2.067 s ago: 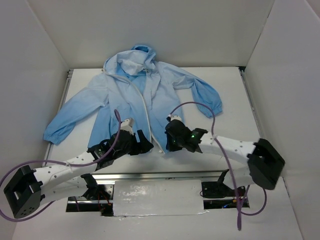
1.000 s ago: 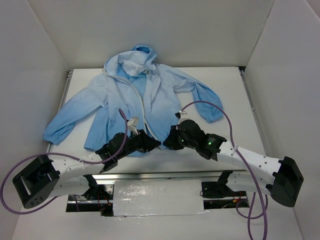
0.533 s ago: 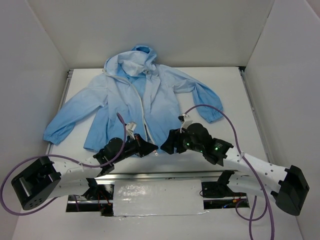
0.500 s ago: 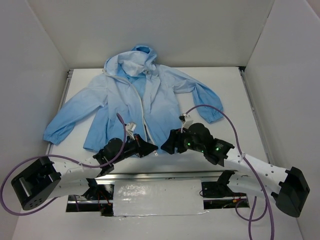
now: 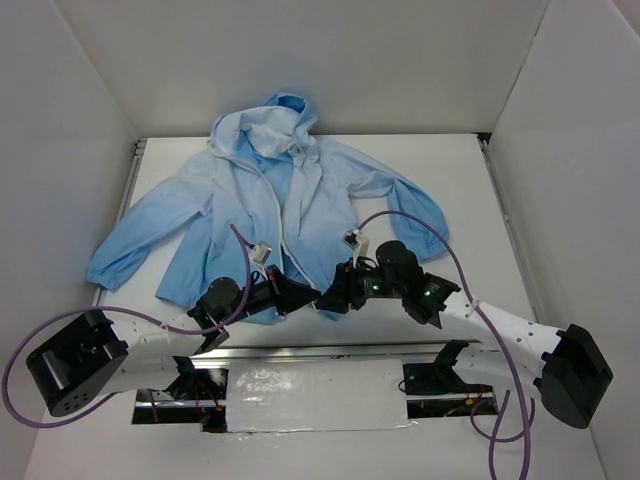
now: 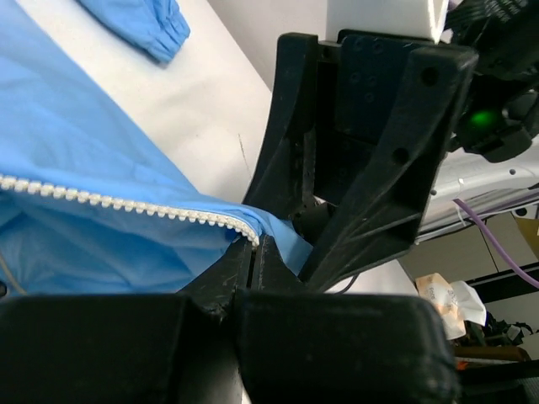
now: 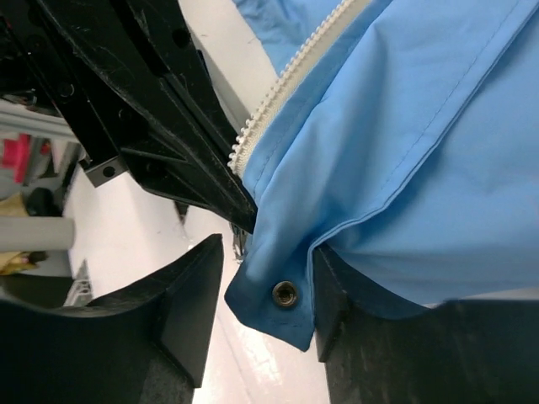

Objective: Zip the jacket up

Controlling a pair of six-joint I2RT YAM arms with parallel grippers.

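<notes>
The light-blue hooded jacket (image 5: 250, 195) lies spread on the white table, hood at the far side, with its white zipper (image 5: 285, 230) running down the front. My left gripper (image 5: 305, 297) is at the near hem and shut on the jacket's zipper edge (image 6: 210, 217), right at the lowest teeth. My right gripper (image 5: 330, 300) is close beside it, almost touching. Its jaws stand apart around the hem corner (image 7: 278, 311) at that same edge, which carries a small metal eyelet (image 7: 285, 293). That fabric rests against one finger (image 7: 337, 290) and is clear of the other.
White walls enclose the table on three sides. A metal rail (image 5: 300, 352) runs along the near edge between the arm bases. The jacket's sleeves reach out to the left (image 5: 115, 262) and the right (image 5: 425, 210). Purple cables (image 5: 440, 235) loop over both arms.
My left gripper has shut on the zipper edge at the hem. My right gripper has moved left against it, and its jaws now stand apart around the hem corner at that same edge. The hem has bunched slightly.
</notes>
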